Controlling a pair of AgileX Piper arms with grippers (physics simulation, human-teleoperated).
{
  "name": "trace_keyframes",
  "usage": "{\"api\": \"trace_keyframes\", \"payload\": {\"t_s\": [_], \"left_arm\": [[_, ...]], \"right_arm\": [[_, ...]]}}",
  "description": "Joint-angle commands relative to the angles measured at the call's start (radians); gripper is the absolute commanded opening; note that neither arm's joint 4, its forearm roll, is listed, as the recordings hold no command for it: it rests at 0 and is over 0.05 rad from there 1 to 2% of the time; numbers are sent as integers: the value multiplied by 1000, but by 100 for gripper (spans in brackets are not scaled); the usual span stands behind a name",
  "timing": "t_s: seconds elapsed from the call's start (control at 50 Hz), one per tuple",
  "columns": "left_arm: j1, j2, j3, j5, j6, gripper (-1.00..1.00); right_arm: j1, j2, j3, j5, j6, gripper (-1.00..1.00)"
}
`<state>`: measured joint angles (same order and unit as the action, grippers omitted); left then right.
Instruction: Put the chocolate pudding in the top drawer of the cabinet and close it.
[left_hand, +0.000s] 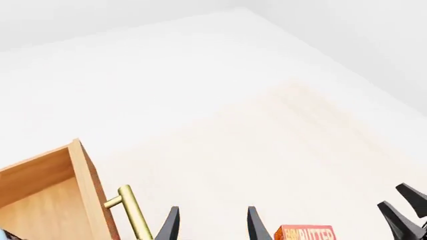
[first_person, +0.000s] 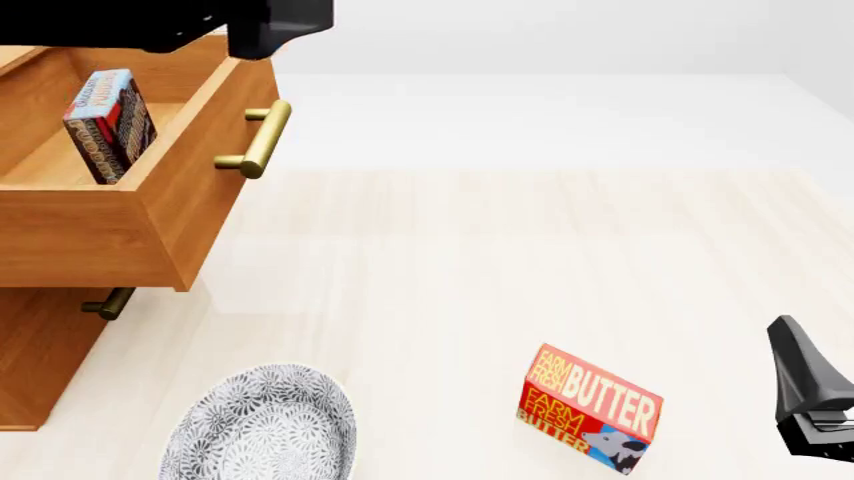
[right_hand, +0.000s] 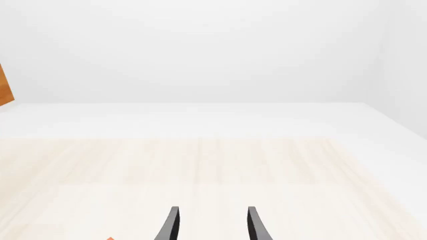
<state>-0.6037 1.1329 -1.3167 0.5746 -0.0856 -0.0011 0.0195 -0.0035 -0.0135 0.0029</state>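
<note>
The top drawer (first_person: 147, 215) of the cabinet (first_person: 38, 355) stands pulled out, and its brass handle (first_person: 260, 140) faces the table. Inside it the chocolate pudding (first_person: 110, 125) rests on edge, leaning against the drawer's left side. In the left wrist view my left gripper (left_hand: 212, 227) is open and holds nothing; it hovers just past the drawer front (left_hand: 85, 185) and its handle (left_hand: 133, 215). The left arm (first_person: 200, 25) shows dark above the drawer. My right gripper (right_hand: 212, 227) is open and empty, low at the table's right edge (first_person: 805, 395).
A red-and-yellow butter box (first_person: 590, 408) lies on the table, front right of centre, and also shows in the left wrist view (left_hand: 305, 233). A patterned grey plate (first_person: 260, 425) sits in front of the cabinet. A lower drawer handle (first_person: 107, 302) sticks out under the open drawer.
</note>
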Motion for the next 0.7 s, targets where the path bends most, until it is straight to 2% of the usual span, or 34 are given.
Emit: {"api": "trace_keyframes", "payload": {"t_s": [0.02,0.26,0.46,0.7], "left_arm": [[-55,55,-5,-6,-32,100],[-92,106,-35,12,-57,100],[-142,138,-8,-27,-147,100],[-166,146,13,-55,-204,100]], "right_arm": [[0,0,0,0,0,100],[0,0,0,0,0,100],[0,0,0,0,0,100],[0,0,0,0,0,100]]}}
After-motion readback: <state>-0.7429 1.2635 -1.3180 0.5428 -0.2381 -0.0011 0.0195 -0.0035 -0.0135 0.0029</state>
